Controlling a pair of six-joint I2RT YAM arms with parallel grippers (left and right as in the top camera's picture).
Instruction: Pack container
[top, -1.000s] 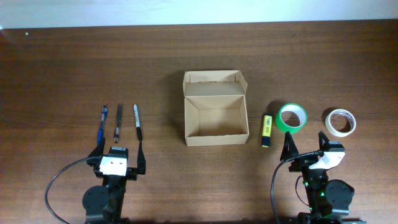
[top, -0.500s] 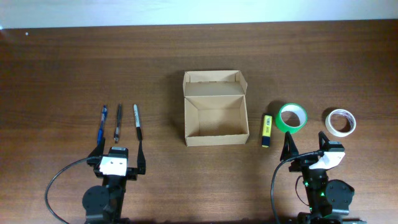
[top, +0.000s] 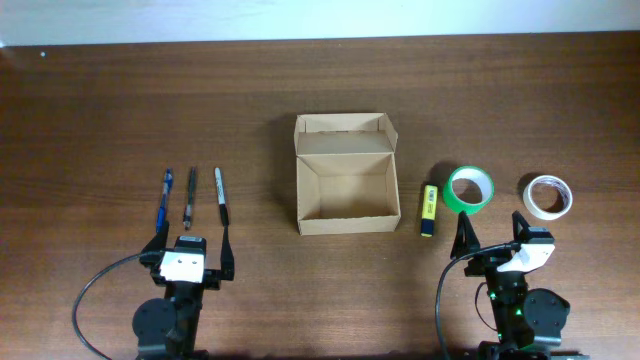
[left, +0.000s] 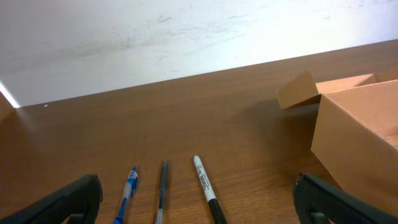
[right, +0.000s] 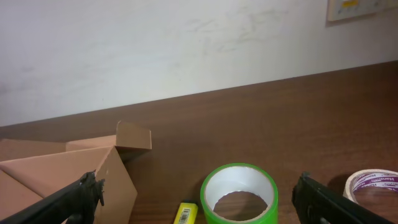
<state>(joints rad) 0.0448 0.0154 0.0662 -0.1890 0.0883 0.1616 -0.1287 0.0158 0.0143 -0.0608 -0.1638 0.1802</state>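
Mid-table, the container (top: 346, 224) looks light, thin, dentable cardboard; pinch a side wall. The left gripper (top: 192, 240) and right gripper (top: 490, 226) are spread, empty.

You're at robot test bench, lab or office room by look: brown wood-grain table (top: 120, 100) against plain scuffed white wall (left: 155, 43), beige panel (right: 364, 9) on wall, left arm (top: 172, 315) and right arm (top: 522, 312) standing at near edge, pens (top: 190, 196), tape rolls (top: 470, 209), container (top: 346, 225) laid in tidy row
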